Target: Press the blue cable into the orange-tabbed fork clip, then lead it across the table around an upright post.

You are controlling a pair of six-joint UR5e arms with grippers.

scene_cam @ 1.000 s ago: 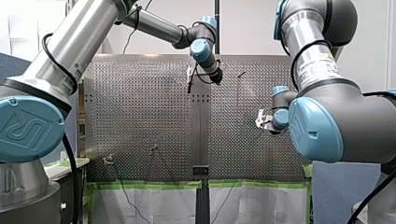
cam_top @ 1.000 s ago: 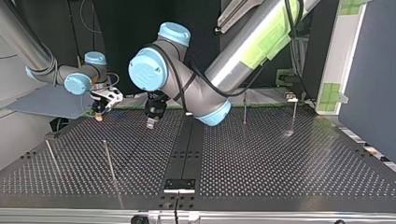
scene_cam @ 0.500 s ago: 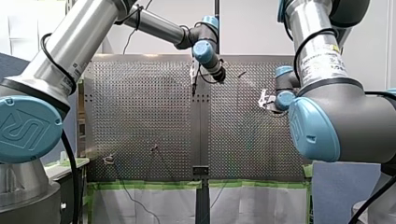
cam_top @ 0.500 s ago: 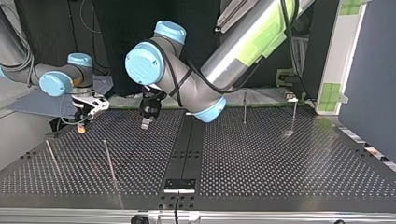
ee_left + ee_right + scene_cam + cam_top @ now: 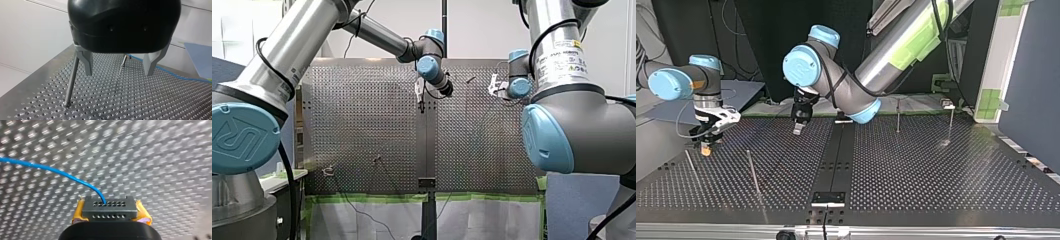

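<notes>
In the top view, my right end effector [image 5: 706,149] hangs low over the perforated surface [image 5: 936,190] at the view's 9 o'clock. The right wrist view shows its yellow pads [image 5: 78,212] closed tight on a dark perforated block [image 5: 110,208]. The blue cable [image 5: 50,168] leaves a hole in that block and curves away over the surface ahead of the end effector.

In the top view a thin post [image 5: 692,169] stands just at this end effector's 7 o'clock, and a second post [image 5: 753,172] stands at its 4 o'clock, a little apart.

Next, my left end effector [image 5: 798,130] points down near the view's centre, on the 9 o'clock side. In the left wrist view its metal fingers [image 5: 86,62] stand wide apart with nothing between them. A near post [image 5: 71,80] rises just beside one finger, a far post [image 5: 124,60] stands ahead, and the cable lies on the surface beyond.

A third post [image 5: 898,115] and a fourth post [image 5: 951,122] stand on the top view's 3 o'clock side.
</notes>
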